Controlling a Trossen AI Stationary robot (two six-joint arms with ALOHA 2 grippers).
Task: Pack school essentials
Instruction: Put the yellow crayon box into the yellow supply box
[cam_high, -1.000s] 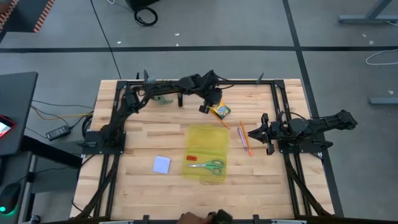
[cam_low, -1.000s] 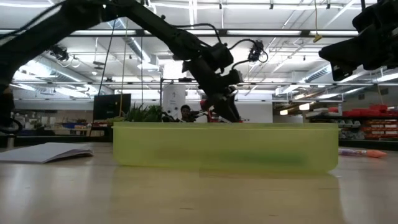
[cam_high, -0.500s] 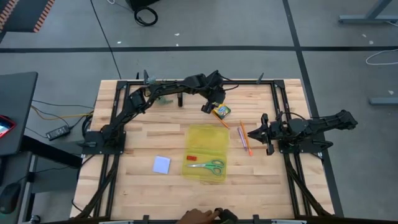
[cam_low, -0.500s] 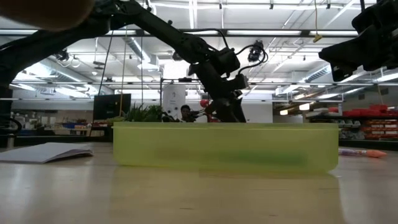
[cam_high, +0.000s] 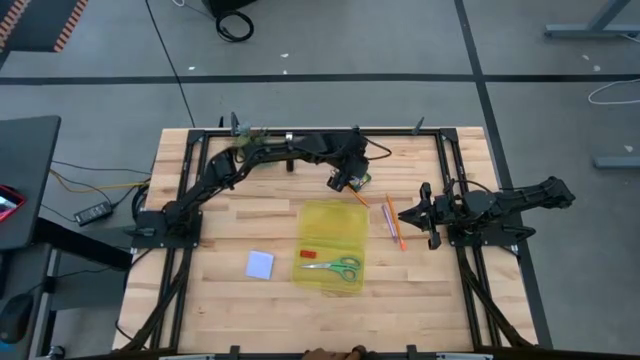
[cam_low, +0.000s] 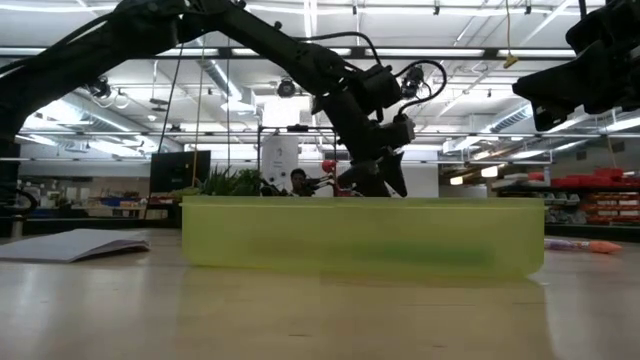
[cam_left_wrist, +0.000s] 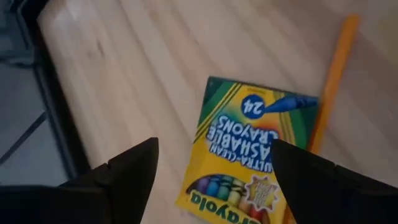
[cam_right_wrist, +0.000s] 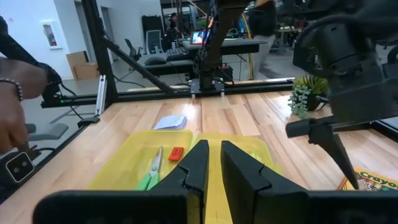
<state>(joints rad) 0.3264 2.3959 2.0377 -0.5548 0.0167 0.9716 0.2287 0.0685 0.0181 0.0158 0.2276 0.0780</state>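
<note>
The wooden desk (cam_high: 230, 235) carries a translucent yellow case (cam_high: 332, 246), open on top. Inside it lie the green-handled scissors (cam_high: 334, 266) and, beside them, a small red eraser (cam_high: 308, 253). A pale blue note pad (cam_high: 260, 264) sits on the desk beside the case. The Crayola crayon box (cam_left_wrist: 249, 154), orange pencil (cam_high: 396, 222) and purple pen (cam_high: 388, 215) lie outside it. The left end effector (cam_high: 345, 181) hovers spread wide over the crayon box, holding nothing. The right end effector (cam_high: 425, 213) waits near the pencil, fingers nearly together, empty.
</note>
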